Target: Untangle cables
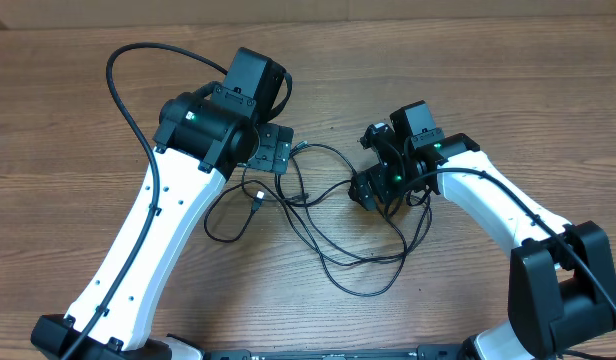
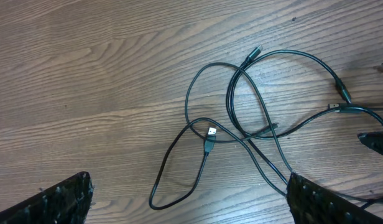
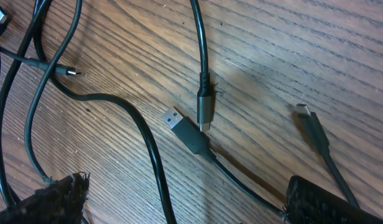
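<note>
Both sets of jaws stand spread as wide as they go and hold nothing. The left jaws hang over the left end of the cords. The right jaws are low over the right end, with a strand on the wood beneath the gap but not pinched.

The wooden desk (image 1: 78, 120) carries everything. The white left arm (image 1: 148, 230) and the white right arm (image 1: 488, 205) reach in from the near edge and meet over the middle, where the cables (image 1: 328, 215) lie in one loose sprawl between them.

By my reading the untangling has barely begun. In the overhead view the thin black strands cross one another at several spots in the centre. One long loop (image 1: 368, 280) sags toward the near edge, and a smaller loop (image 1: 228, 215) lies just beside the left arm. No cord lies apart from the rest.

Some ends are at least free. A USB-A plug (image 2: 210, 134) rests inside the small loop, and another USB-A plug (image 3: 181, 122) sits just beside a slimmer metal-tipped plug (image 3: 205, 112). A third plug (image 3: 306, 115) lies a little apart, and a tiny one (image 3: 68, 71) sits by a crossing.

What is left, I judge, is nearly all of it: take an end, draw it out through the crossings, and lay each cord by itself.
</note>
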Controlling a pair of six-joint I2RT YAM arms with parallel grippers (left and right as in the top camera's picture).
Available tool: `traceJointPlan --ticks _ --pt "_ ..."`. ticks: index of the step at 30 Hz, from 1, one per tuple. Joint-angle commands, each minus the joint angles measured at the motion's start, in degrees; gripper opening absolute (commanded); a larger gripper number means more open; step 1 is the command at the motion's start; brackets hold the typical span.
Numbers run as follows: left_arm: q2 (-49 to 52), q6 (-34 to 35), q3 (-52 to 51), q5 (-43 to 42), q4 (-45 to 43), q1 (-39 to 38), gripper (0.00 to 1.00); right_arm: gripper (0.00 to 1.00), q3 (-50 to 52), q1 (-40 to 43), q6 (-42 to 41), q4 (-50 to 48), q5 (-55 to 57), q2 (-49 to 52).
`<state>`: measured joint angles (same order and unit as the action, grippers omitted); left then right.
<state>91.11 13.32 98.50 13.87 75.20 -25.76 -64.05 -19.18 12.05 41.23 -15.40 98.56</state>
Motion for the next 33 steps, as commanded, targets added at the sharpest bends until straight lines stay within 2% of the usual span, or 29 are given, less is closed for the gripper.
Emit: traceJointPlan --ticks 1,22,25,33 --pt "0.28 -0.48 0.57 -0.22 -0.09 0.24 1.0 1.0 0.37 -0.11 0.46 -0.26 0.37 -0.04" --pt "0.28 -0.48 0.57 -0.22 -0.09 0.24 1.0 1.0 0.37 -0.17 2.47 0.11 2.36 -0.04" --pt "0.28 -0.5 0.57 -0.22 -0.09 0.24 1.0 1.0 0.37 -0.72 4.87 2.4 -0.11 -0.04" --pt "0.28 -0.48 0.57 -0.22 -0.09 0.24 1.0 1.0 0.37 -1.14 5.18 3.3 -5.49 0.33"
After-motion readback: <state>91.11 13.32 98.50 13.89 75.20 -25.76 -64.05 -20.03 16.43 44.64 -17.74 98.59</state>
